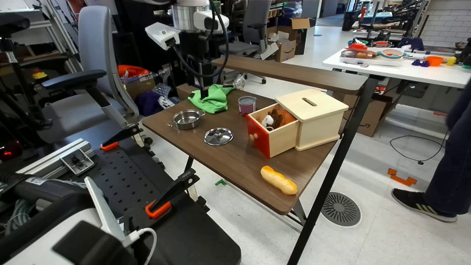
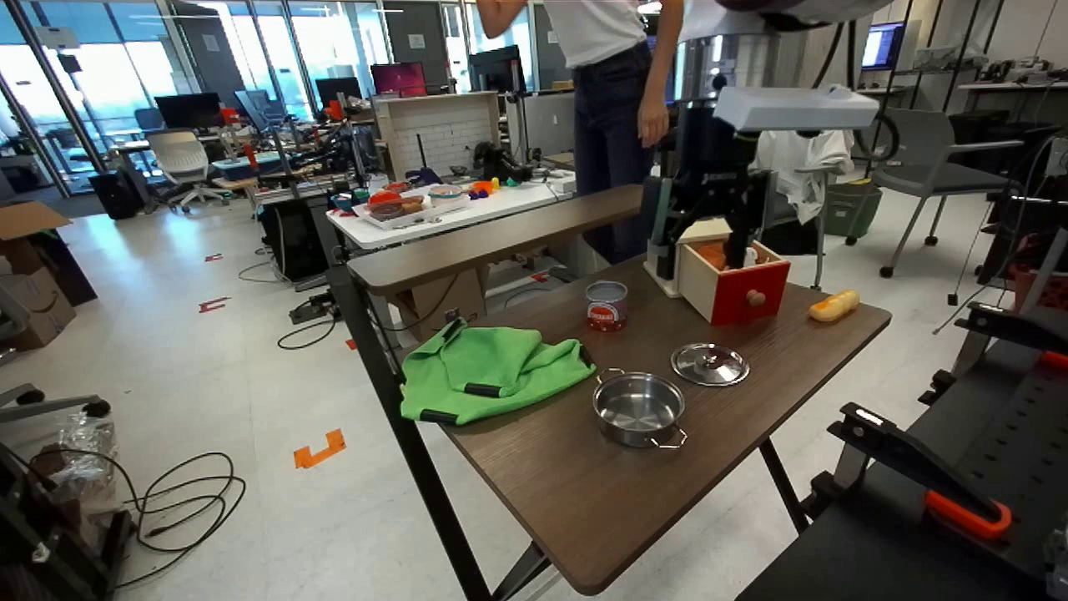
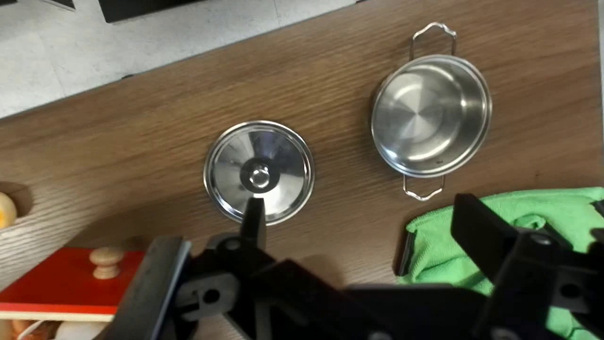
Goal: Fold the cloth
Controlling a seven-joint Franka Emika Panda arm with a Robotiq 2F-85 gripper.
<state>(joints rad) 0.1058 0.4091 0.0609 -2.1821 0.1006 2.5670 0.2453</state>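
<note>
In an exterior view, we see the rumpled green cloth [image 1: 216,98] on the counter [image 1: 235,158], just beside the steel pot [image 1: 187,120]. In an exterior view, the tin can [image 2: 606,306] stands beyond that pot. In the wrist view, we find the pincer [image 3: 360,210] spread wide, the lid [image 3: 259,172] left of the pot.

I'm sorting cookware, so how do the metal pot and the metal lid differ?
The pot is deep and open-topped; the lid is shallow. The pot has two side handles; the lid has one central knob. The pot stands nearer the green cloth; the lid lies nearer the drawer. Both are round and shiny.
</note>
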